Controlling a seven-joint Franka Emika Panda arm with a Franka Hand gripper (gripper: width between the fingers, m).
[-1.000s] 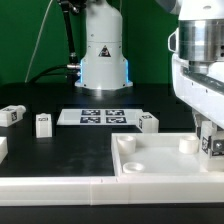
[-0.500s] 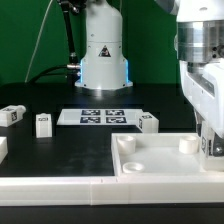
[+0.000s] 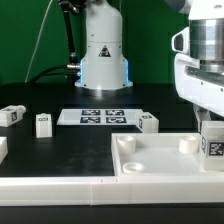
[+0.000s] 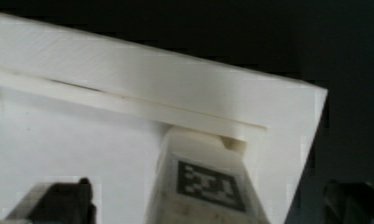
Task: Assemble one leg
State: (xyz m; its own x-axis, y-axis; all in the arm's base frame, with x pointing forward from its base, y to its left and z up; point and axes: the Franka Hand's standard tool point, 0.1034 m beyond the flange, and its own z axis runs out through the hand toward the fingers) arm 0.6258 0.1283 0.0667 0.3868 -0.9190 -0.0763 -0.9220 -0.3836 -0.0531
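Note:
The leg (image 3: 212, 145), a small white block with a square tag, stands upright on the near right corner of the large white tray-like piece (image 3: 160, 165). My gripper (image 3: 211, 126) hangs right over it. In the wrist view the leg (image 4: 212, 178) rises from the tray piece's corner (image 4: 95, 110). My gripper (image 4: 207, 203) straddles it, with the dark fingertips (image 4: 63, 202) on either side. A gap shows between each finger and the leg, so the jaws are open. Three more legs lie on the table (image 3: 11, 115), (image 3: 43, 123), (image 3: 148, 122).
The marker board (image 3: 97, 117) lies in the middle of the table, in front of the robot base (image 3: 103, 55). A round socket post (image 3: 186, 143) stands on the tray piece beside the leg. A white part (image 3: 2, 148) shows at the exterior view's left edge.
The gripper body has shifted and turned over the leg, and more of the leg's tag shows now. The leg has stayed at the tray piece's corner.

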